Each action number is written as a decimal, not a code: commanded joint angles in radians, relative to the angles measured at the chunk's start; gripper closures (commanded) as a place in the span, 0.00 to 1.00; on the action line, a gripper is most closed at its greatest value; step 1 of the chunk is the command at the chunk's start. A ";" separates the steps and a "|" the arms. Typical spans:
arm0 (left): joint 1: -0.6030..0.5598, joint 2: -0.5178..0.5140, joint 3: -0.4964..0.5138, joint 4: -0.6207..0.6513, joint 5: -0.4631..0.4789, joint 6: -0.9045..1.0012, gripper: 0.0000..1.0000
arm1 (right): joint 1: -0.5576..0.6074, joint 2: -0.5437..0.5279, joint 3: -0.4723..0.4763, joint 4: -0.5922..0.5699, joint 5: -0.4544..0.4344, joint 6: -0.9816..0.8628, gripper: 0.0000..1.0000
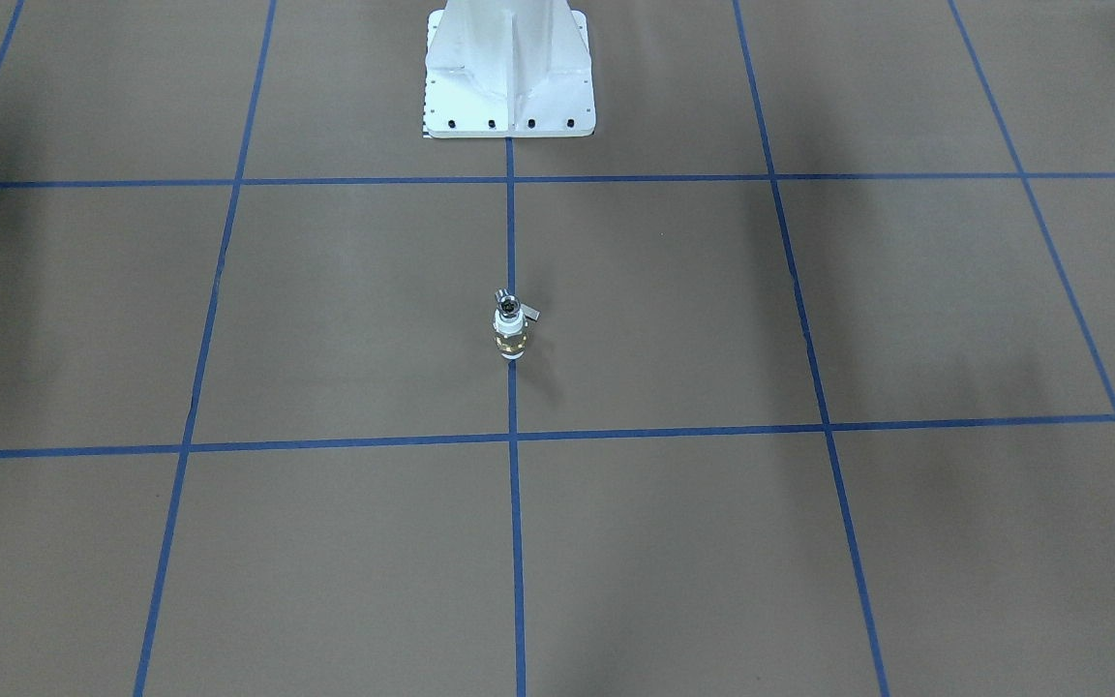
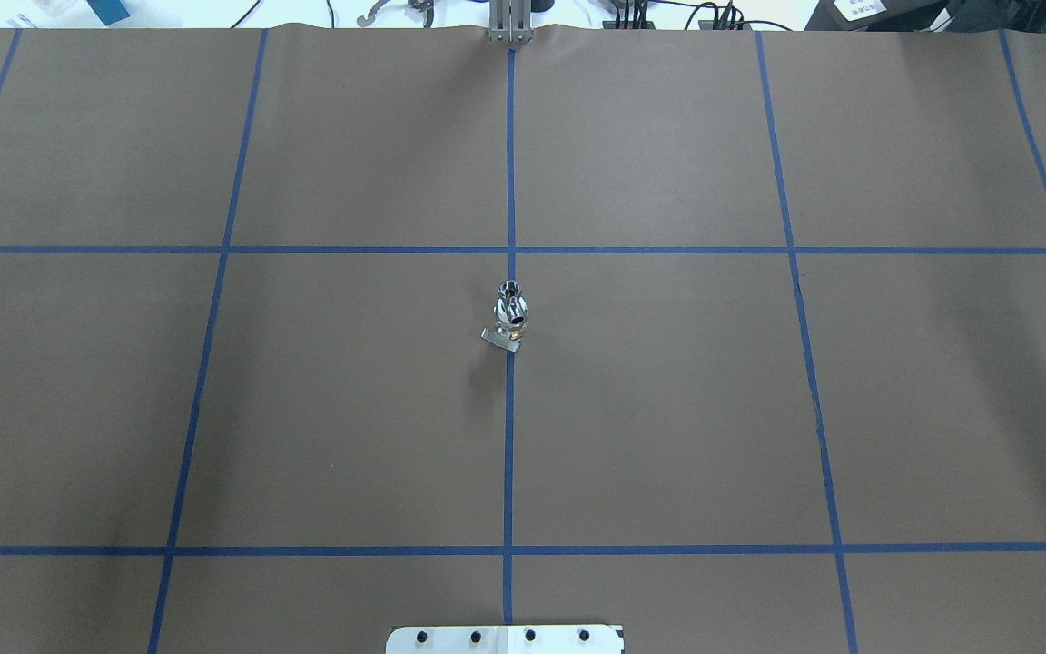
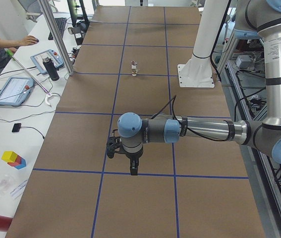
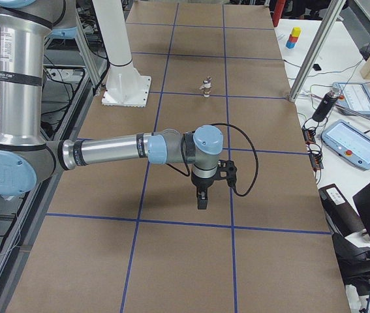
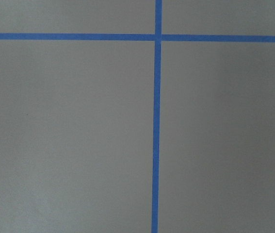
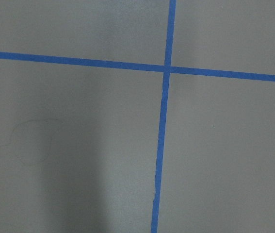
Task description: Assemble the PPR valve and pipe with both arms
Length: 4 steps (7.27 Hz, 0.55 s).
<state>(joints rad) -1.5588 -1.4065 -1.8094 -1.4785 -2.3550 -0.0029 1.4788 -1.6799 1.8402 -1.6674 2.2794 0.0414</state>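
The PPR valve [image 1: 510, 337], white with a brass band and a grey side lever, stands upright on the centre tape line. The silver pipe [image 1: 508, 303] sits on top of it with its dark hollow end up; the two look joined. They also show in the overhead view [image 2: 510, 313]. Both arms are outside the front and overhead views. In the exterior left view my left gripper [image 3: 133, 167] hangs over bare table, far from the valve [image 3: 134, 68]. In the exterior right view my right gripper [image 4: 201, 197] also hangs far from the valve [image 4: 205, 86]. I cannot tell whether either is open. Both wrist views show only brown table and blue tape.
The white pedestal base [image 1: 509, 77] stands at the robot's side of the table. Beyond the far edge are aluminium posts [image 3: 56, 39], tablets [image 3: 11, 89] and an operator's arm [image 3: 1, 44]. Coloured blocks [image 3: 14, 159] lie on the side desk.
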 commanded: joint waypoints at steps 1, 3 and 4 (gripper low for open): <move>-0.001 0.007 -0.008 -0.005 -0.003 -0.090 0.00 | 0.000 0.002 0.001 0.000 0.000 0.002 0.00; -0.001 0.017 0.007 -0.046 -0.001 -0.091 0.00 | 0.000 0.000 0.007 -0.002 0.002 0.002 0.00; -0.001 0.012 0.008 -0.043 0.002 -0.091 0.00 | 0.000 0.000 0.007 -0.002 0.002 0.002 0.00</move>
<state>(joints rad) -1.5600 -1.3929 -1.8077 -1.5174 -2.3563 -0.0906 1.4788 -1.6795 1.8461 -1.6688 2.2808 0.0429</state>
